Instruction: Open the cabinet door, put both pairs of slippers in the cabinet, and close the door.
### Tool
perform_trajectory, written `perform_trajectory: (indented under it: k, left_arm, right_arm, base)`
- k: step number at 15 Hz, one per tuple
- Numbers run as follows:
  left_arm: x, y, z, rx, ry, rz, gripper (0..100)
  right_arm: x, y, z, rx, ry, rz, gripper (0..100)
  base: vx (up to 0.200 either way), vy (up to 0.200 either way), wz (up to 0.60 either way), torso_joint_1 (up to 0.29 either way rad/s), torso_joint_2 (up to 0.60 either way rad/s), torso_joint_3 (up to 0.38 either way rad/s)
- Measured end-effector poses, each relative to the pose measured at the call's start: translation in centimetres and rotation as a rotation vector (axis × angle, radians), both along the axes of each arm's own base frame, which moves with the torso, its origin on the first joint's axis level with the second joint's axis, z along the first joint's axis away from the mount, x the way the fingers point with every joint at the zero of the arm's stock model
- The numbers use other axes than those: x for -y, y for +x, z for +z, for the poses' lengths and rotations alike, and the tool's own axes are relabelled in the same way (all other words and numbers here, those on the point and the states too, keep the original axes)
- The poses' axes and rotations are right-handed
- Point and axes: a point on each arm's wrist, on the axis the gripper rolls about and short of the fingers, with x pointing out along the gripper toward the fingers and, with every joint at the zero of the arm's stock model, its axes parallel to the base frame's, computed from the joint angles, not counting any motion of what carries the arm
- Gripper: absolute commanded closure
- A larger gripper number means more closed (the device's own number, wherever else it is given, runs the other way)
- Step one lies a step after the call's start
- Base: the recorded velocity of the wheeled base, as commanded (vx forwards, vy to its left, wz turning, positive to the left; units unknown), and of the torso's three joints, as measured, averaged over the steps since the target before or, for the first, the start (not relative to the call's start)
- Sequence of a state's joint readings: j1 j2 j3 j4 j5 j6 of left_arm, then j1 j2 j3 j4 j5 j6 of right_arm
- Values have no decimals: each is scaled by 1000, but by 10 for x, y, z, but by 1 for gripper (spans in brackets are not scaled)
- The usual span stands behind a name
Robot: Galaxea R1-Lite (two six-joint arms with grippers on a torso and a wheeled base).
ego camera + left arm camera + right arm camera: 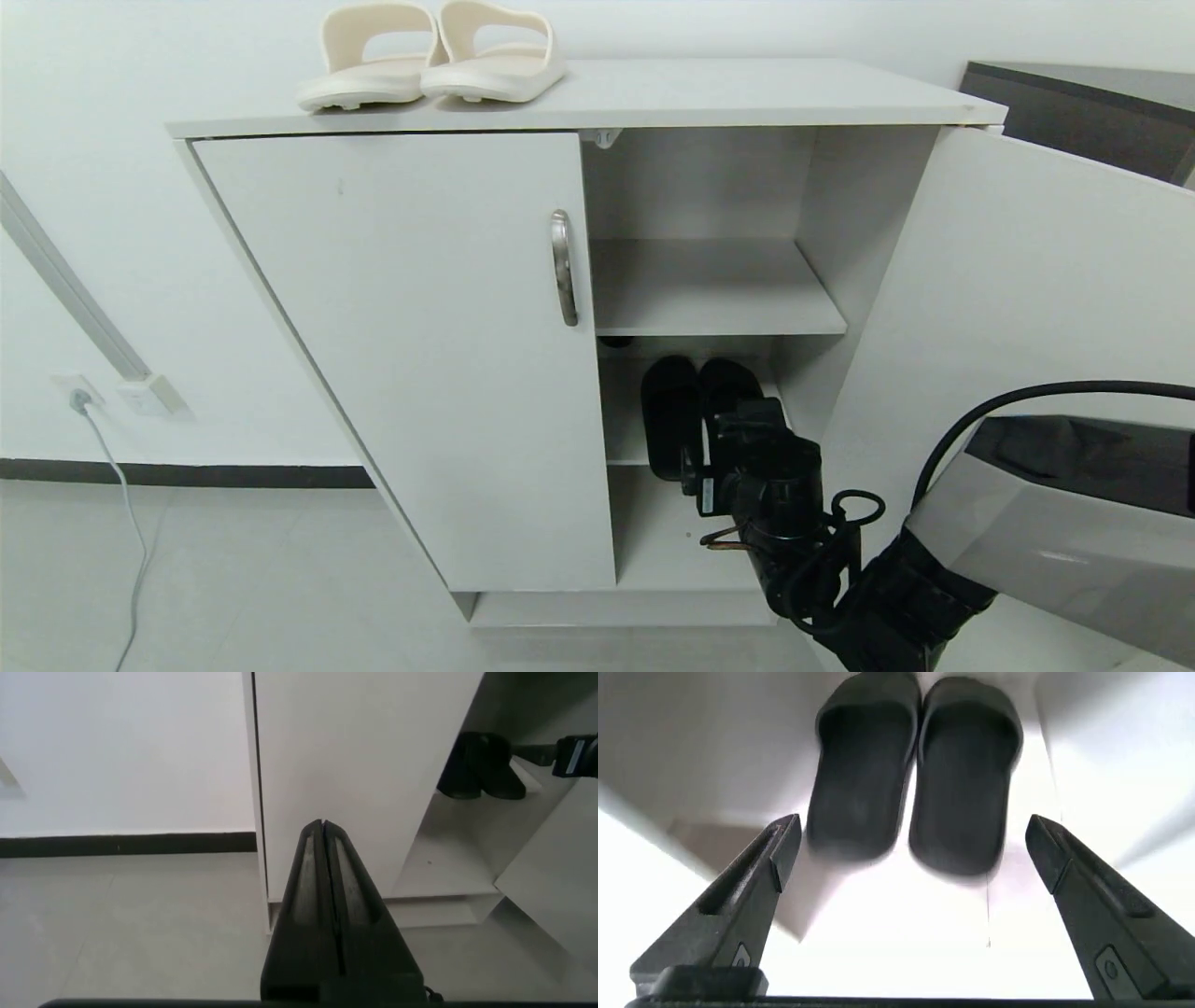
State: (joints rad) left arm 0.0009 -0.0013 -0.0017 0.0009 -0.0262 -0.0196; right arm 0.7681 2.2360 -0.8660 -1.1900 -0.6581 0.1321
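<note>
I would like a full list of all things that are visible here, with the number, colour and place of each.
cabinet: 1, white, against the wall; left door shut, right door open
door handle: 1, silver, on the left door
cream slippers: 1 pair, cream, on top of the cabinet
black slippers: 1 pair, black, on the second shelf inside
wall socket: 1, white, low on the wall, with a grey cable plugged in
right pincer: 1, black, open, before the black slippers
left pincer: 1, black, shut, low before the cabinet
</note>
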Motion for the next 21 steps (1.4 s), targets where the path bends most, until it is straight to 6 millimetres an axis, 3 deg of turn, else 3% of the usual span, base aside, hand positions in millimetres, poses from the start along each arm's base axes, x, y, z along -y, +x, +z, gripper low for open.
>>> perform_trajectory:
  k: [12, 21]
  left_arm:
    - [0, 0, 0, 1, 1, 0, 100]
    - [0, 0, 0, 1, 1, -1, 100]
  right_arm:
    - [-6, -3, 6, 15, 4, 16, 0]
    - [-5, -4, 3, 7, -4, 18, 0]
  base:
    - [-17, 0, 0, 0, 0, 0]
    - [0, 0, 0, 2, 3, 125]
